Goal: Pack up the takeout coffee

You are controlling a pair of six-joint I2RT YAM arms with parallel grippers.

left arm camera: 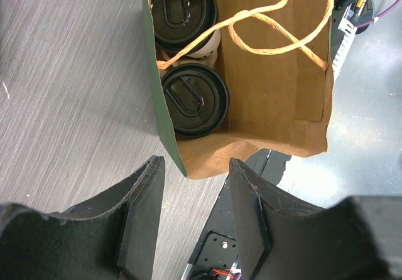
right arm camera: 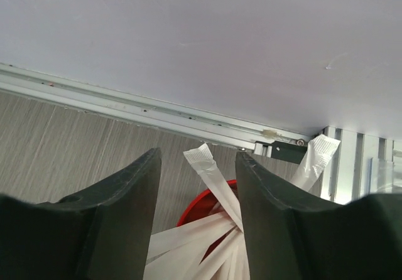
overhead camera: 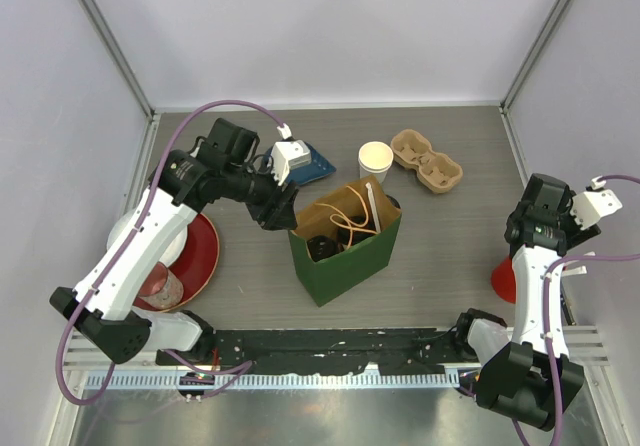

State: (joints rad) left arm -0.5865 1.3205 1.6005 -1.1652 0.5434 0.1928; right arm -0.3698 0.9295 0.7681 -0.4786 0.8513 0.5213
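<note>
A green paper bag (overhead camera: 345,251) with twine handles stands open at the table's middle. In the left wrist view, two cream cups with black sip lids (left arm camera: 195,100) (left arm camera: 184,7) stand side by side inside the bag, against its left wall (left arm camera: 164,123). My left gripper (overhead camera: 283,216) (left arm camera: 195,173) is open and empty, just above and outside the bag's left corner. An open cream cup without a lid (overhead camera: 375,159) stands behind the bag. My right gripper (overhead camera: 566,234) (right arm camera: 198,161) is open and empty, right above a red cup (right arm camera: 204,208) of white wrapped straws (right arm camera: 213,179).
A cardboard cup carrier (overhead camera: 427,161) lies at the back right. A blue object (overhead camera: 318,166) lies behind the left wrist. A red plate (overhead camera: 198,256) with a small cup (overhead camera: 160,286) sits under the left arm. The red straw cup (overhead camera: 503,278) is near the right rail.
</note>
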